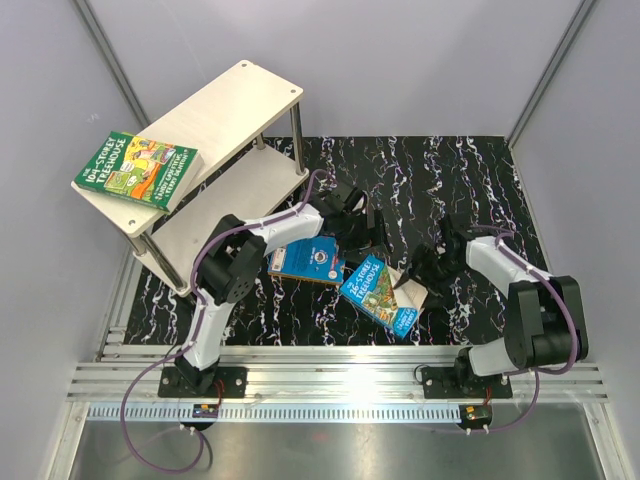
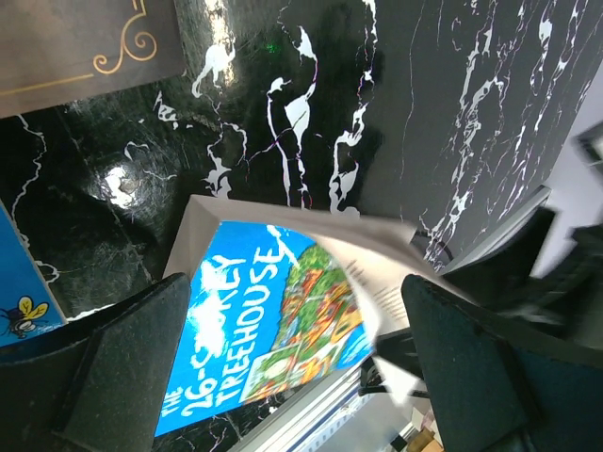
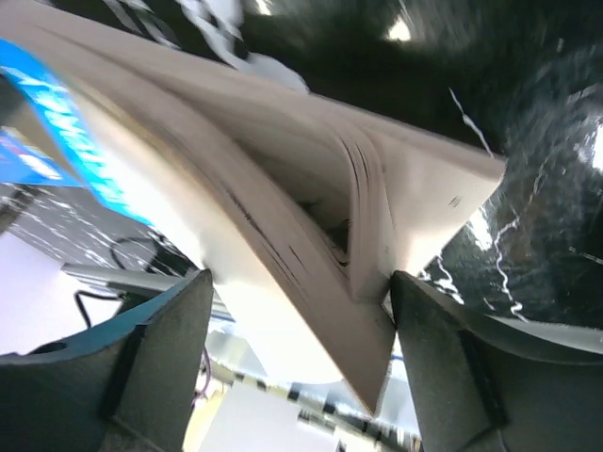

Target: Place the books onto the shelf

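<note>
- Overhead, the shelf (image 1: 225, 105) stands at the far left with a green book (image 1: 135, 170) flat on the left end of its top board.
- Only this top view shows that tier. It also shows the 26-Storey book (image 1: 375, 290) on the marbled black mat (image 1: 470, 180) between the arms, its long axis running from far-left to near-right.
- A second blue book (image 1: 305, 258) lies just to its left, under the left arm.
- From the left wrist, the left gripper (image 2: 297, 311) hangs with fingers spread wide and nothing between them. Below it, the 26-Storey book's (image 2: 245, 330) cover curls upward, and a dark cover (image 2: 75, 47) with gold scrollwork shows at the frame's corner.
- Up close, the right gripper (image 3: 300, 282) straddles the fanned page edges of that book (image 3: 283, 217). The fingers are still closing and don't yet press it.
</note>
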